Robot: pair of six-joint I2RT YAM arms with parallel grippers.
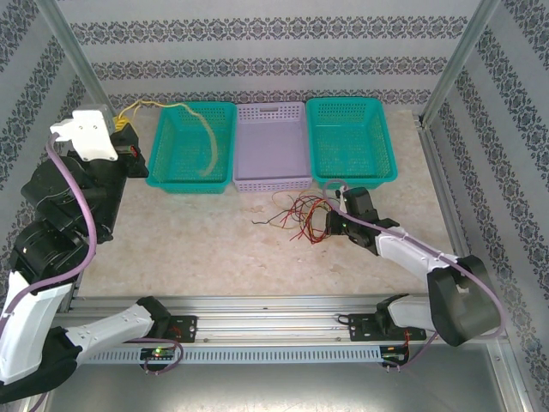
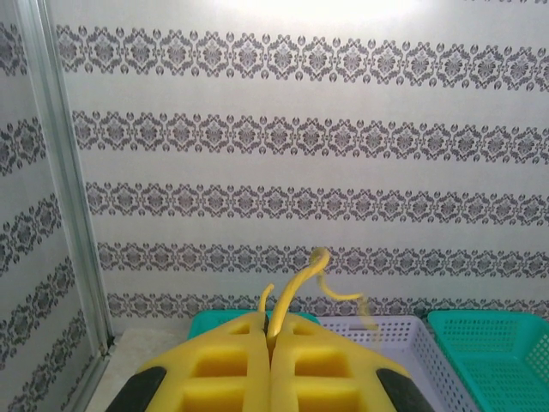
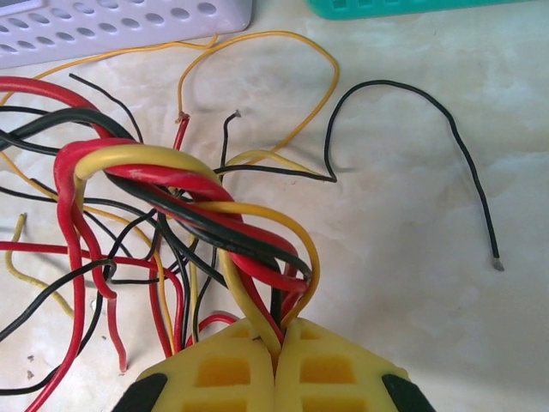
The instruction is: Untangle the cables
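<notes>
The cables lie as a tangle of red, black and yellow wires on the table, just in front of the purple basket. My right gripper is at the tangle's right side. In the right wrist view it is shut on a bunch of red, yellow and black cables. My left gripper is raised at the far left, beside the left green basket. It is shut on one yellow cable, which arcs up and droops into that basket.
Three baskets stand in a row at the back: green, purple, then green. A loose black wire curls on the table to the right of the tangle. Metal frame posts and patterned walls enclose the table.
</notes>
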